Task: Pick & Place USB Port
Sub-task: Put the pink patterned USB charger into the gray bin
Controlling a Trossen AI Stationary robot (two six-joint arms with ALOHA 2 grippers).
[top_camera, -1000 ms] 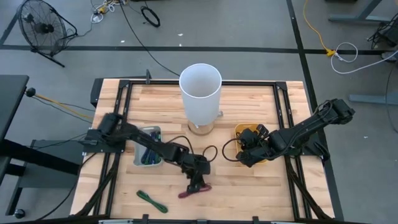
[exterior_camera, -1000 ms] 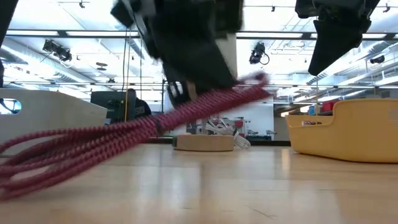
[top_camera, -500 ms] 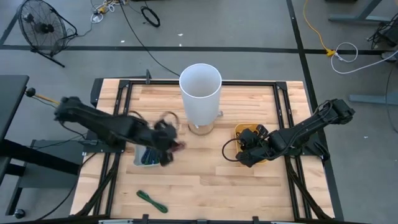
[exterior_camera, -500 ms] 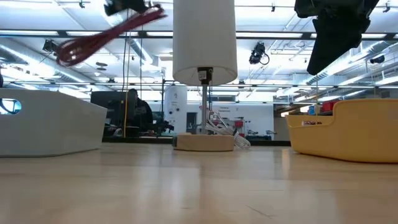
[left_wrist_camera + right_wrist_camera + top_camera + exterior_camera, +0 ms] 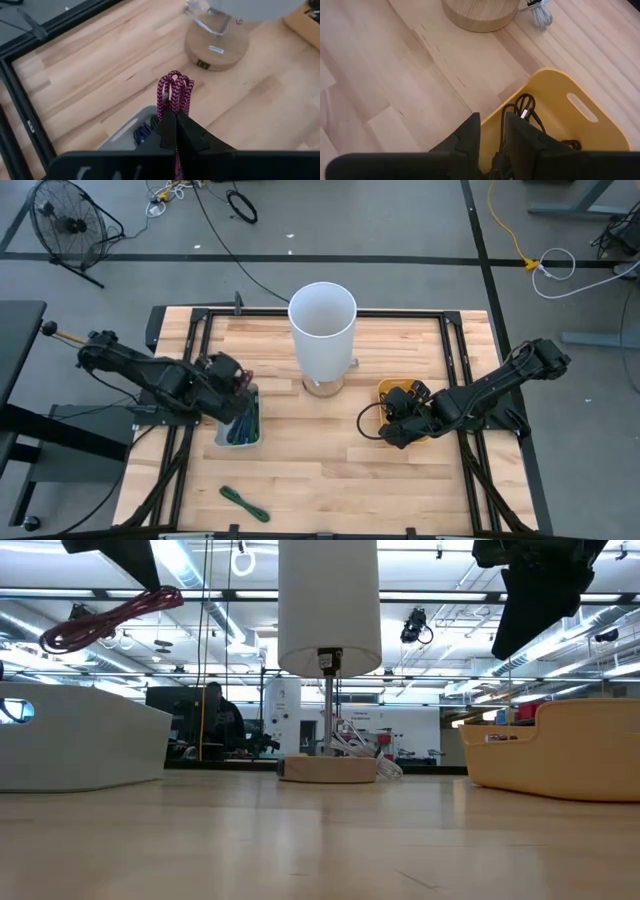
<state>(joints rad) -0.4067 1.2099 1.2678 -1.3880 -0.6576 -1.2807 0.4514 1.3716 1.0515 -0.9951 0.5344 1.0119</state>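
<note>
- Your left pincer (image 5: 175, 131) is clenched on a coiled red braided USB cable (image 5: 173, 95), held in the air above the grey bin (image 5: 240, 427).
- That grey bin sits on the bench (image 5: 400, 480) left of the white lamp (image 5: 322, 330); it holds green and blue cables.
- Your right pincer (image 5: 490, 135) hangs over the yellow bin (image 5: 580, 125), fingers nearly together and grasping nothing; black cables (image 5: 522, 107) lie inside.
- A green cable (image 5: 243, 502) lies loose near the front edge of the bench.
</note>
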